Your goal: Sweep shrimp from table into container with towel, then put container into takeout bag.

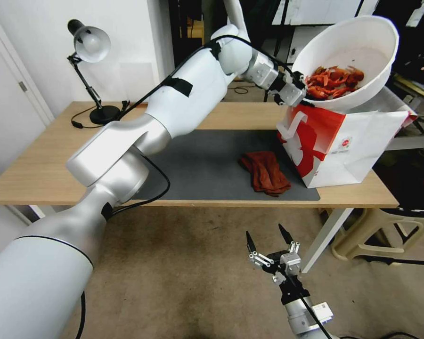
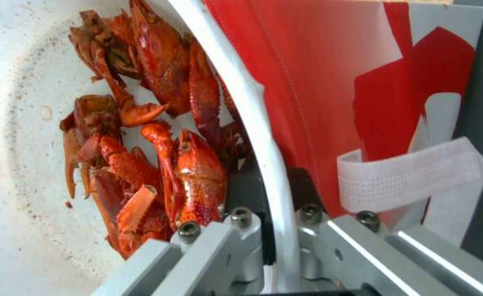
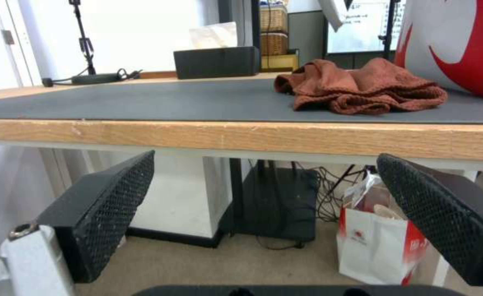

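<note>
Container [image 1: 358,52] rim clamped by left gripper [image 1: 300,96] (right gripper [image 1: 266,242] spread, idle) should be levelled before lowering into takeout bag [image 1: 344,146].

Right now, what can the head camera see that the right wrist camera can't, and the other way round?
Only the head view shows the left tool clamped on the rim of the tilted container, which it holds above the takeout bag with the shrimp inside, plus a desk lamp.

Only the right wrist view shows a black tissue box and, under the table, a small paper bag on the floor.

Both show the towel lying on the grey mat, the takeout bag beside it, and the open right tool below the table edge.
</note>
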`<state>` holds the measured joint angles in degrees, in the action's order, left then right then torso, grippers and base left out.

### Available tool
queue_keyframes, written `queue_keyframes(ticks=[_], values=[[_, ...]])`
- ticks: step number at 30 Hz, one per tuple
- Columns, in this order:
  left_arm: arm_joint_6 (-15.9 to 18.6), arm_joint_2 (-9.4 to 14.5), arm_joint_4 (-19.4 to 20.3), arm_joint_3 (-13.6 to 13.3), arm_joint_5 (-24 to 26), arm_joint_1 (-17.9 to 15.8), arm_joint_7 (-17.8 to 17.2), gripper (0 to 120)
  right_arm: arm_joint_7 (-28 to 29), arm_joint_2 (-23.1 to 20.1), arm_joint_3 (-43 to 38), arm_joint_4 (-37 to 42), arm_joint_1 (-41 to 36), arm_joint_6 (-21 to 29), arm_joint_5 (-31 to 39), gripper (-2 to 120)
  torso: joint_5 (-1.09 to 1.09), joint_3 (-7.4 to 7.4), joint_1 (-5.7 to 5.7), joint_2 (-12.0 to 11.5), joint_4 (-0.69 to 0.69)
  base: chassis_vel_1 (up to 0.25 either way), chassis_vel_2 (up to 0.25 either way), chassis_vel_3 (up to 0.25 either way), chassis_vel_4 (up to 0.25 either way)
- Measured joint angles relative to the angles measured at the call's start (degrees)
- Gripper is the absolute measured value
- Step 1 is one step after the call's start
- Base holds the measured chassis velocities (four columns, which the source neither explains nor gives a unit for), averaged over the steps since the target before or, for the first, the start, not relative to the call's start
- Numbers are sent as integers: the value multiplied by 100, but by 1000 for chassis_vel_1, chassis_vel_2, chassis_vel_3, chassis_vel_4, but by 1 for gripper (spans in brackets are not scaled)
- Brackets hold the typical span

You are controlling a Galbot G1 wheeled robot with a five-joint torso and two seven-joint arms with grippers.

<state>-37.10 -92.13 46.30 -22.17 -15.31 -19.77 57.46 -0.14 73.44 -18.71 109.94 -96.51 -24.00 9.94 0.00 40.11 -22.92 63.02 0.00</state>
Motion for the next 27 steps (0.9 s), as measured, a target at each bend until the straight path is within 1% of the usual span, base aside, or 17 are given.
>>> queue_keyframes(ticks=[6,7,8,10,11,13,14,15,18,22,23,25,26,27], values=[[4,0,17,15,-28,14,3,0,0,6,0,-3,4,0,-2,100,0,0,0,0,0,0,0,0,0],[9,0,22,21,-31,14,-1,5,0,5,0,-3,6,0,-2,100,0,0,0,0,0,0,0,0,0],[9,0,22,21,-31,14,-1,5,0,5,0,-3,6,0,-2,100,0,0,0,0,0,0,0,0,0],[25,0,30,24,-26,13,-80,14,0,4,1,-4,7,0,-2,100,0,0,0,0,0,0,0,0,0],[25,0,30,24,-26,13,-80,14,0,4,1,-4,7,0,-2,100,0,0,0,0,0,0,0,0,0],[85,0,33,15,19,-17,-224,27,0,9,16,-7,15,2,-2,100,0,0,0,0,0,0,0,0,0],[96,0,33,11,30,-27,-248,30,0,11,19,-8,15,3,-2,100,0,0,0,0,0,0,0,0,0],[96,0,33,11,30,-27,-248,30,0,11,19,-8,15,3,-2,100,0,0,0,0,0,0,0,0,0],[143,0,23,1,136,-71,-401,46,-1,17,43,-8,8,4,-2,100,0,0,0,0,0,0,0,0,0],[188,0,18,-67,303,-78,-479,54,-1,16,48,-8,8,5,-2,100,0,0,0,0,1,0,0,0,0],[201,0,21,-93,352,-79,-502,62,-1,16,48,-8,10,6,-2,100,0,0,0,0,0,0,0,0,0],[201,0,21,-93,352,-79,-502,62,-1,16,48,-8,11,6,-2,100,0,0,0,0,0,0,0,0,0],[210,0,23,-106,375,-79,-517,67,-1,16,49,-8,12,6,-2,100,0,0,0,0,0,0,0,0,0],[210,0,23,-106,375,-79,-517,67,-1,16,49,-8,12,6,-2,100,0,0,0,0,0,0,0,0,0]])
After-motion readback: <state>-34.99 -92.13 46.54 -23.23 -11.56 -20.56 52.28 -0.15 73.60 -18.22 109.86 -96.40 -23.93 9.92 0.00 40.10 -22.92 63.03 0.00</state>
